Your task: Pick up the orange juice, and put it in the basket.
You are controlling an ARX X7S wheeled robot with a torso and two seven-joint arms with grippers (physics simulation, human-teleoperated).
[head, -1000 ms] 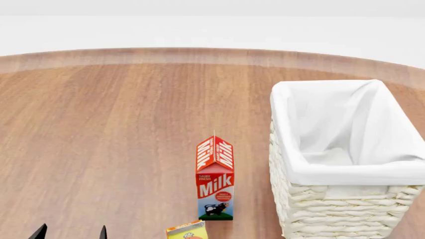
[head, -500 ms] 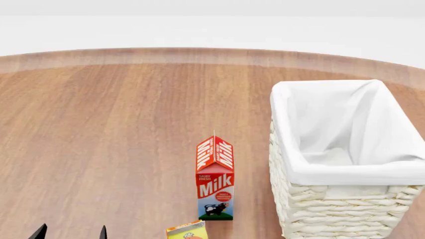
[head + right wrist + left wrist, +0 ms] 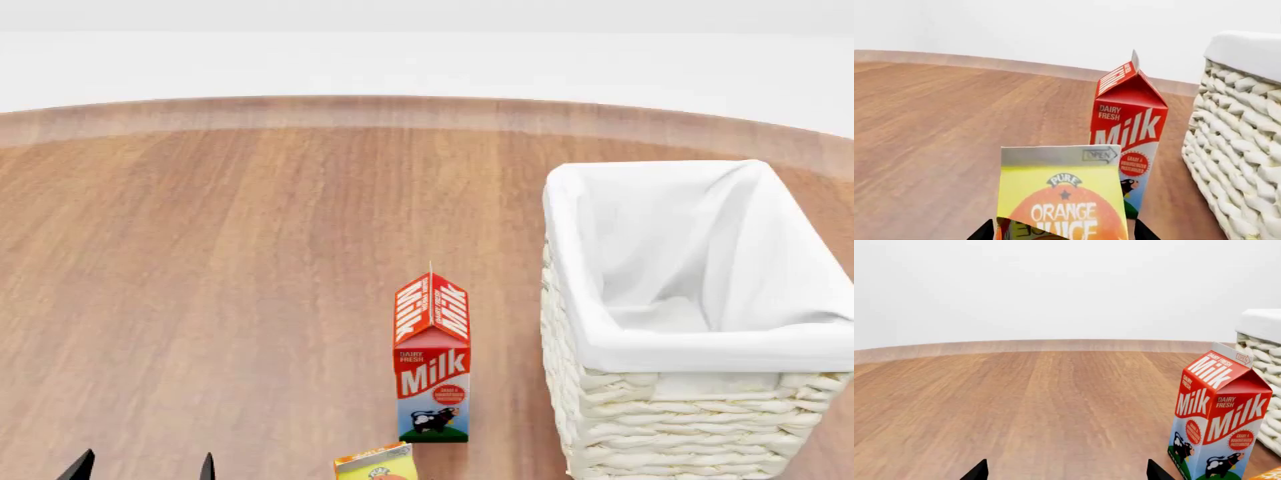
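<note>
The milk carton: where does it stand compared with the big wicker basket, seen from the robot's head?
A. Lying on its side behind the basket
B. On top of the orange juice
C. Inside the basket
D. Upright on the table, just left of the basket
D: the milk carton stands upright on the wooden table, just left of the basket, whose white lining holds nothing visible.

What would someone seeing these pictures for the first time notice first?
The big white basket at the right of the wooden table catches the eye first. Next comes the red Milk carton, upright just left of it. In the right wrist view the orange juice fills the foreground, between the right gripper's open jaws, with the Milk carton behind it.
</note>
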